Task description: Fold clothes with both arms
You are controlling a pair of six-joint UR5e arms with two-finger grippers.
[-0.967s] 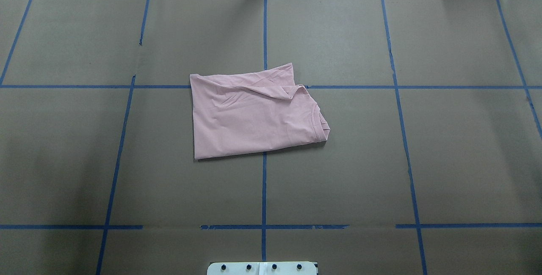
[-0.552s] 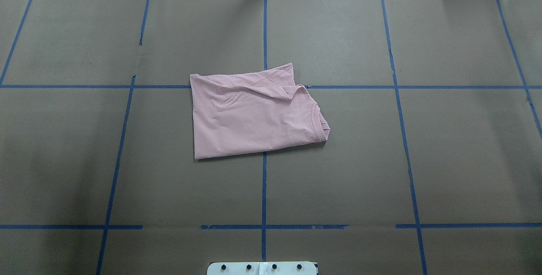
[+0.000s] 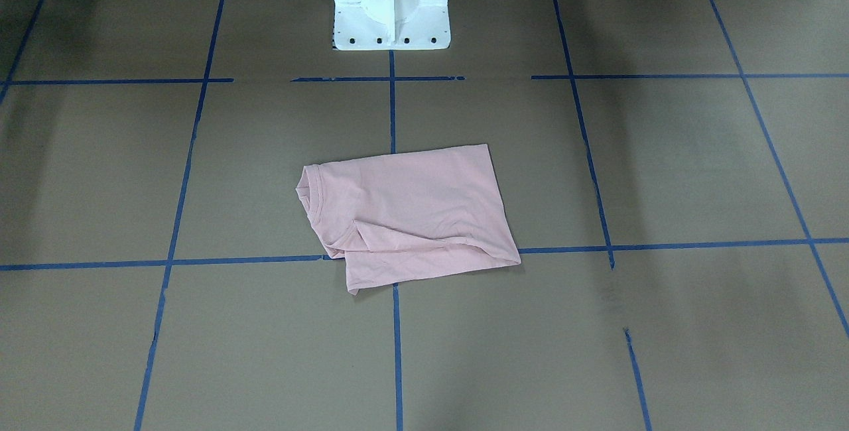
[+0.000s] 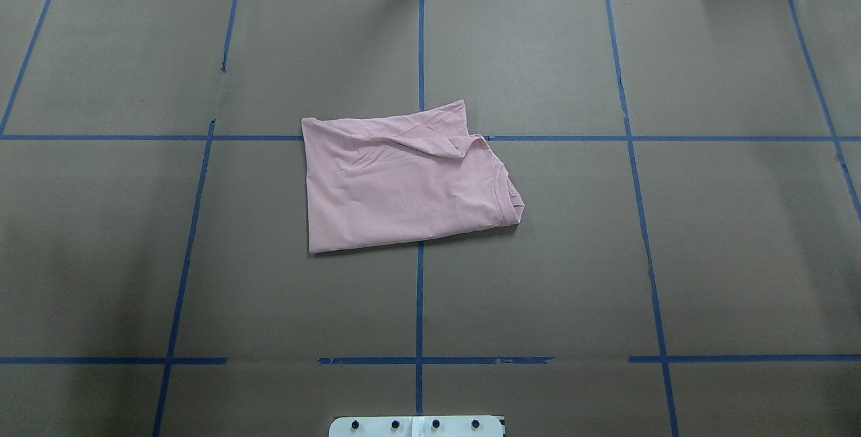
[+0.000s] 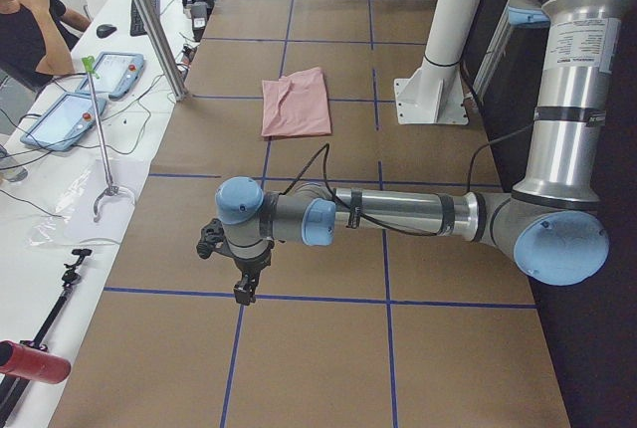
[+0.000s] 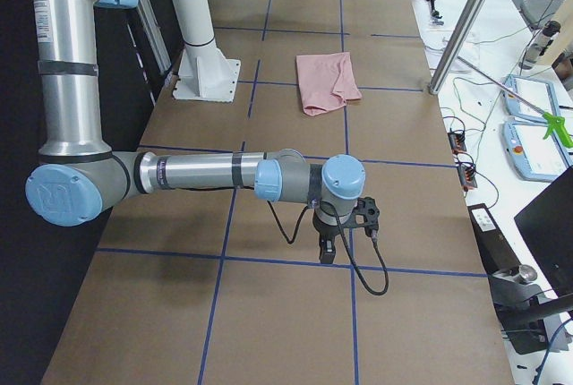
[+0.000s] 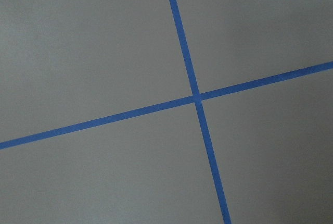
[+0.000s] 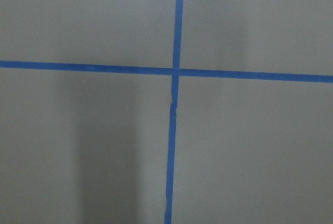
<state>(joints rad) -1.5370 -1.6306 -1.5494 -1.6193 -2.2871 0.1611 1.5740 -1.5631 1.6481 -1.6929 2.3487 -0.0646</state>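
The pale pink T-shirt (image 4: 403, 185) lies folded into a rough rectangle at the table's middle, its ribbed collar (image 4: 508, 191) at its right edge. Its print is hidden. It also shows in the front view (image 3: 411, 212), the left side view (image 5: 296, 103) and the right side view (image 6: 327, 81). My left gripper (image 5: 244, 289) hangs above a tape line, far from the shirt, at the table's left end. My right gripper (image 6: 327, 252) hangs likewise at the right end. I cannot tell whether either is open or shut. Both wrist views show only brown paper and a blue tape cross (image 7: 196, 97).
The white pedestal base (image 3: 391, 13) stands behind the shirt on my side. Blue tape lines (image 4: 420, 302) grid the brown table cover. A bench with tablets (image 5: 65, 119) and cables runs along the far edge, with a seated person (image 5: 25, 10) there.
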